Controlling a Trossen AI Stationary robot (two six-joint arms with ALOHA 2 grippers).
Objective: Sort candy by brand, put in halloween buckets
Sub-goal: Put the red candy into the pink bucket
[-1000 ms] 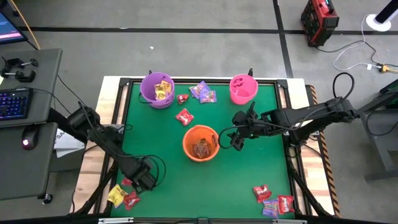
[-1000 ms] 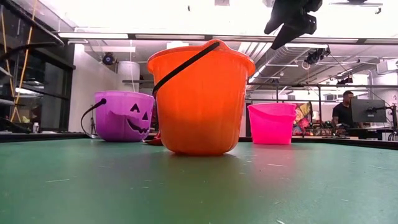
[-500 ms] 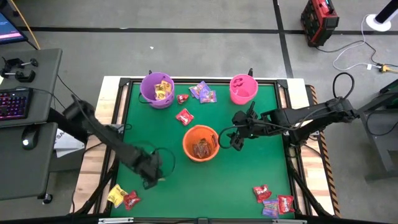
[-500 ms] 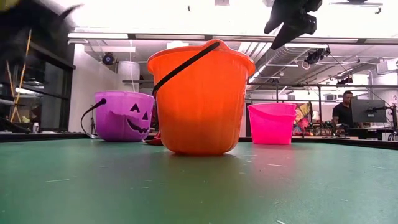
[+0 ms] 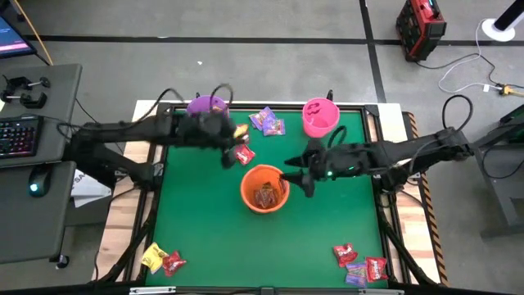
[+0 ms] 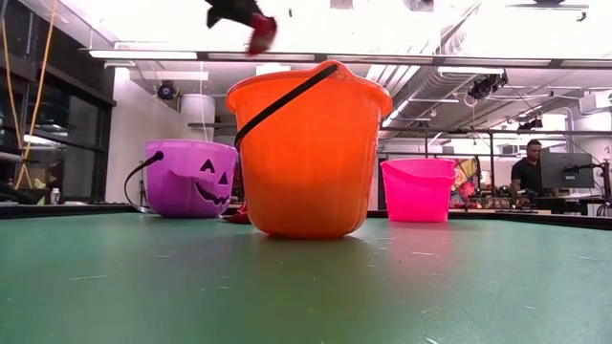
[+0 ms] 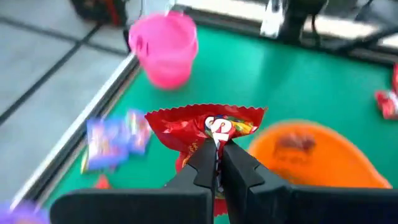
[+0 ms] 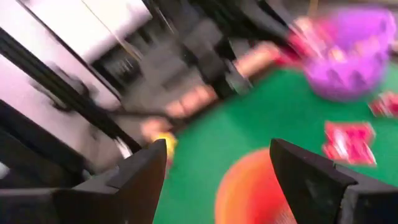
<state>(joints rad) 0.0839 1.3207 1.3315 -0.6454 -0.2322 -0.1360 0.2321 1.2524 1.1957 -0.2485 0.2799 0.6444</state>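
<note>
left claw (image 7: pixel 217 163) clamped on red candy packet (image 7: pixel 205 126) beside orange bucket (image 5: pixel 264 188) | packet light, crinkly, slippery: pinch mid-wrapper | right claw (image 5: pixel 301 182) apart, beside the bucket

purple bucket (image 5: pixel 205 107) half hidden by left arm; right wrist view blurred.

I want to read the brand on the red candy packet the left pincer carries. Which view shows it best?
The left wrist view: the red packet fills mid-frame, face-on, pinched by the shut left pincer. The high view shows a small red speck near the purple bucket; the low view a red blur above the orange bucket. The right wrist view doesn't clearly show it.
</note>
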